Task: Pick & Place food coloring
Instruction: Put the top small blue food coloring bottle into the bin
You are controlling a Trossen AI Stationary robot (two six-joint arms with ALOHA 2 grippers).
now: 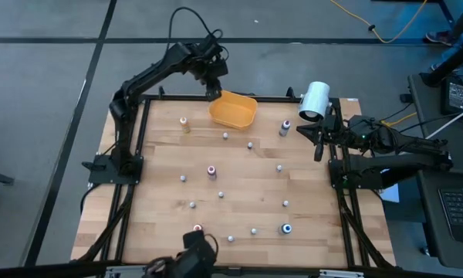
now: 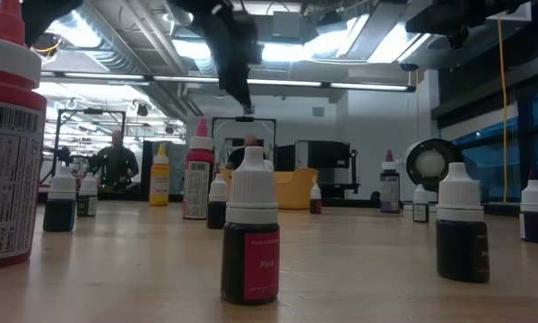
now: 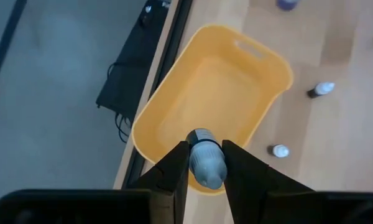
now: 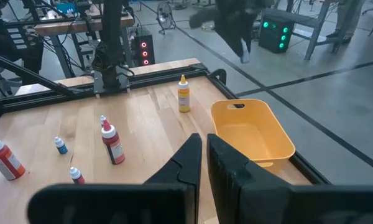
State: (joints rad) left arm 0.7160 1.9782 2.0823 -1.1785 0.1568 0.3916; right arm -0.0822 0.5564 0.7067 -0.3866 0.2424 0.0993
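We hold one food coloring bottle (image 3: 206, 163) in the left hand (image 3: 205, 169), clamped between its two fingers (image 3: 173, 171) with the grey cap facing the wrist camera. The bottle's long axis runs along the line of the fingers and points down toward the orange bowl (image 3: 174, 99).

The relation that governs the coming move is vertical alignment. In the left wrist view, the bottle sits over the near end of the bowl's interior, close to the rim rather than the centre. In the high view, the left hand (image 1: 213, 86) hangs at the far edge of the surface (image 1: 239, 193), just at the bowl's (image 1: 233, 110) left end. The low view shows the left hand (image 2: 244, 103) well above the bowl (image 2: 287, 190), so the bottle is not yet inside it.

We judge that release should follow a small advance toward the bowl's centre, since a drop this close to the rim could strike it and bounce out.

The right hand (image 4: 205, 163) waits at the right edge of the surface with its fingers pressed together, empty. It is farther from the bowl than the left. The remaining small bottles, such as one (image 1: 211, 171) near mid-surface, stand scattered.
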